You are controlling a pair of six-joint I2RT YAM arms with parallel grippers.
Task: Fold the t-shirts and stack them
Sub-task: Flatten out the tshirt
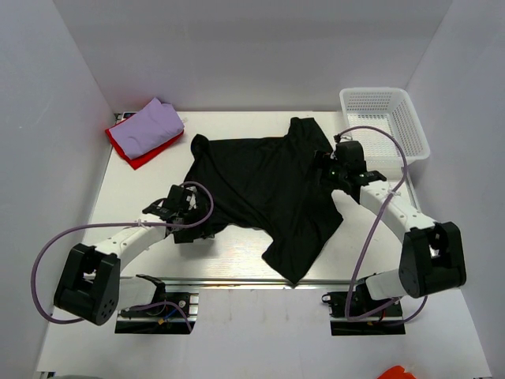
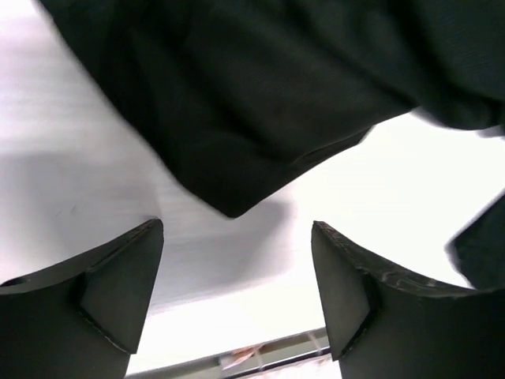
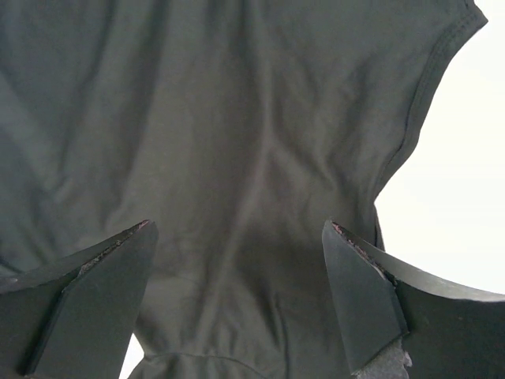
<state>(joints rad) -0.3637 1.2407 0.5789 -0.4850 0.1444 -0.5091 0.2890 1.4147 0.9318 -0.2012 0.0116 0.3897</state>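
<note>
The black t-shirt (image 1: 268, 189) lies spread and rumpled across the middle of the table. At the back left a folded lavender t-shirt (image 1: 154, 122) rests on a red t-shirt (image 1: 136, 151). My left gripper (image 1: 201, 225) is low at the black shirt's near-left edge. In the left wrist view it (image 2: 237, 237) is open over bare table, with a corner of the black shirt (image 2: 276, 95) just beyond the fingertips. My right gripper (image 1: 327, 170) hangs over the shirt's right side. In the right wrist view it (image 3: 237, 229) is open above the black cloth (image 3: 237, 118), gripping nothing.
A white mesh basket (image 1: 387, 118) stands at the back right corner. White walls close in the table on three sides. The table's metal front rail (image 1: 237, 280) runs just behind the arm bases, and the shirt's near corner reaches it.
</note>
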